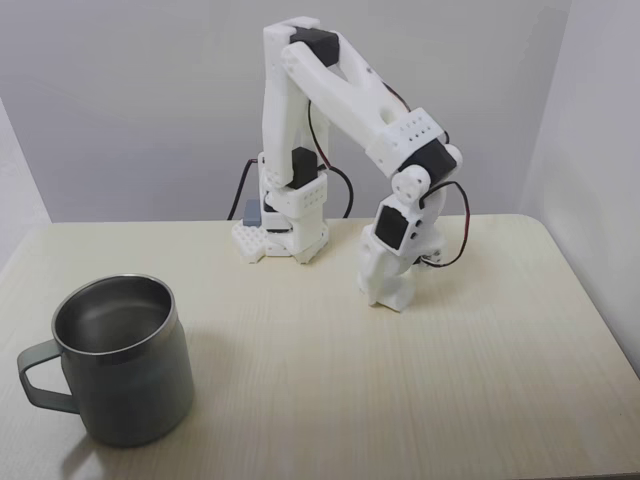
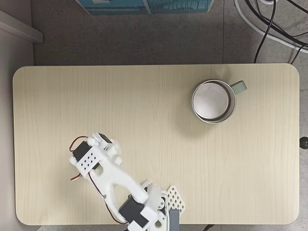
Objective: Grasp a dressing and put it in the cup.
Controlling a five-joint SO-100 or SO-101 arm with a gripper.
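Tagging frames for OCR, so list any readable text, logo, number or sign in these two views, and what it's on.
None readable.
Steel mug: plain brushed metal, no logo or print in both fixed views.
White robot arm: no lettering; the perforated plate bears holes, not characters.
Blue box at the top edge of a fixed view: cropped, nothing legible.
Wooden table: no markings.

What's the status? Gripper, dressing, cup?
Gripper down at the table, jaw state unclear. Dressing not made out. Cup upright, looks empty, apart from the arm.
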